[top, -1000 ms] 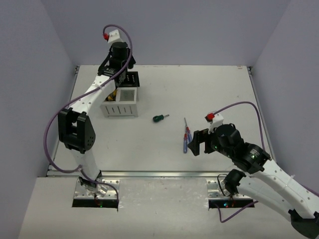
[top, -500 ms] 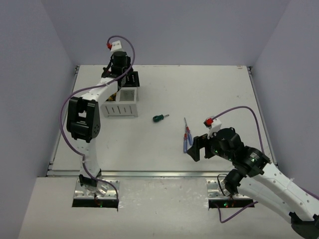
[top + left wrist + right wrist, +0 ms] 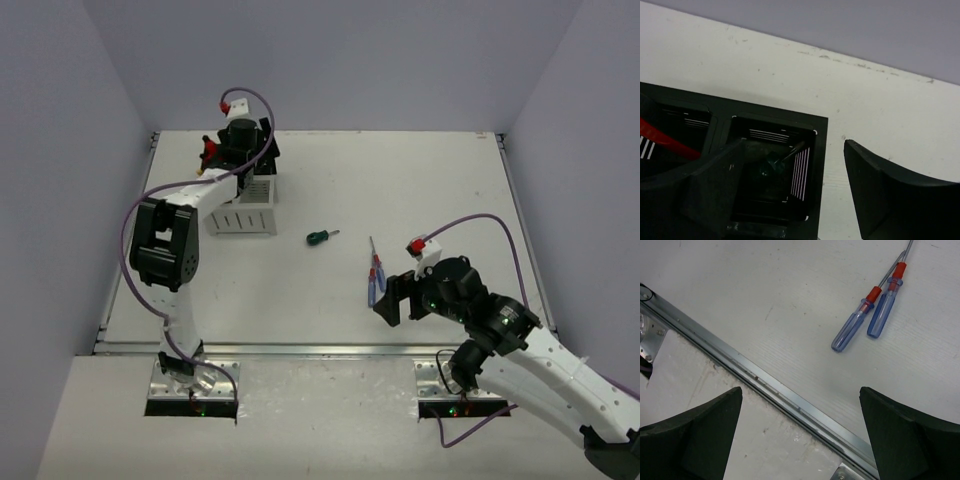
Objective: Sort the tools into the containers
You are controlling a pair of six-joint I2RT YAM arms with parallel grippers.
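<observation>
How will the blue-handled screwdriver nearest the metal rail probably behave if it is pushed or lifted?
The translucent blue-handled screwdriver looks round and glossy, so it would probably roll if pushed sideways and may slip when gripped. Plastic handle and thin metal shaft suggest stiff and light. The second blue-handled screwdriver lies close beside it, so a push would likely move both.

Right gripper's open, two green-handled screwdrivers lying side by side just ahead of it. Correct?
Not green. In the right wrist view, the two screwdrivers lying side by side ahead of the open right gripper have blue handles with red collars. The green-handled screwdriver lies alone, apart from them, in the top external view.
</observation>
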